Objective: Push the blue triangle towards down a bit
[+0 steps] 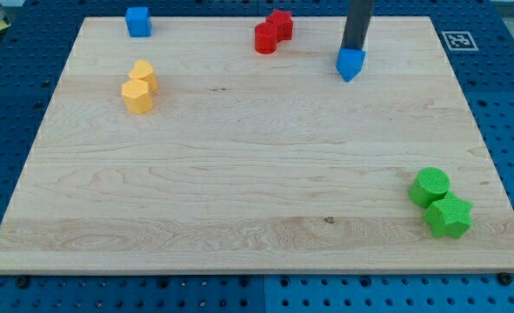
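Wooden worktop (239, 174), blocks lying scattered.
Tip (352, 49) touching blue triangle (350, 64) from above; end effector: plain rod, gripping nothing.

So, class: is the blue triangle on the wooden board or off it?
On. The blue triangle sits inside the wooden board near its top edge, my tip just above it.

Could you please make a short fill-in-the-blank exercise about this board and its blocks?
1. My tip sits just above the blue ____ near the view's top.
2. The two ____ blocks touch near the view's bottom right corner.
3. The blue cube sits near the view's top ____ corner.
4. The two yellow blocks lie left of the ____ pair.

Missing words: triangle; green; left; red
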`<action>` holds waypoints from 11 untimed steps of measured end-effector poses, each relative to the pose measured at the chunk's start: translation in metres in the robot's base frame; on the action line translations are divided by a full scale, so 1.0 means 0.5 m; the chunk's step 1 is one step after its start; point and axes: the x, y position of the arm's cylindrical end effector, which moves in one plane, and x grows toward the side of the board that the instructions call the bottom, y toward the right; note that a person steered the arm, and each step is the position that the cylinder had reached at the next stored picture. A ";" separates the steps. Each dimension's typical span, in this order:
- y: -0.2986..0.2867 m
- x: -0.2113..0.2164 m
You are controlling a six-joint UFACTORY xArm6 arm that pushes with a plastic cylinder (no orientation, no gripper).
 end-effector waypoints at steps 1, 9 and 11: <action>0.000 0.037; 0.037 0.245; -0.019 0.245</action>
